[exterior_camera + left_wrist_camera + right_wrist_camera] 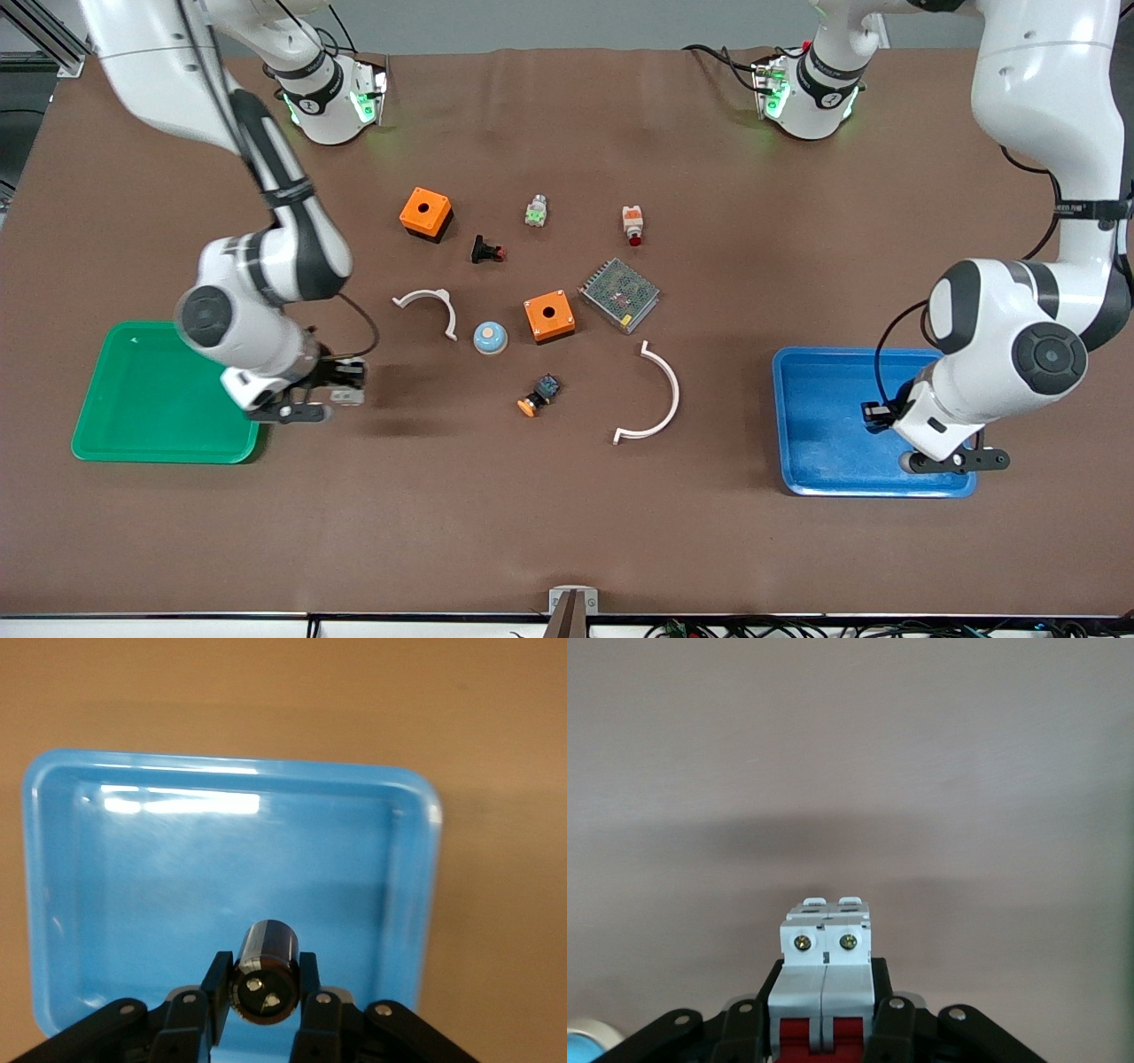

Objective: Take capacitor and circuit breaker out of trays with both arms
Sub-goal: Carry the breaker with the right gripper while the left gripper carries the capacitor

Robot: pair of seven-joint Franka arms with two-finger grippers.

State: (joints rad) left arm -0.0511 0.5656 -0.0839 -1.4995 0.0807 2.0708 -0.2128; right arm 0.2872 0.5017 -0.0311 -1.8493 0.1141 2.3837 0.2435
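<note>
Two white robot arms work over a brown table (pixel 567 514), each carrying a small part. At the left arm's end of the table sits a blue tray (pixel 802 416); at the right arm's end, a green tray (pixel 151 399).

The left gripper (pixel 877 415) hangs over the blue tray, its jaws pinching the capacitor (pixel 266 970), a stubby black cylinder held up in the air above the tray floor with its marked end facing the wrist camera. The right gripper (pixel 347 383) hangs over bare table just beside the green tray, its jaws clamped on the breaker (pixel 827 979), a white-grey block with red on its face, held clear of the tabletop.

Between the two trays lies a scatter of loose parts. A large white curved strip (pixel 656 399) rests nearest the blue tray, with a metal mesh box (pixel 620 294) farther from the front camera. An orange box (pixel 549 316) sits just beside the mesh box, and a second orange box (pixel 425 213) lies farther from the camera. A smaller white curved strip (pixel 431 307) lies near a round blue knob (pixel 490 337). Smaller still are a black-blue button with an orange cap (pixel 539 395), a black button with a red tip (pixel 485 251), a white-orange part (pixel 633 223) and a small grey part with green (pixel 535 212).
</note>
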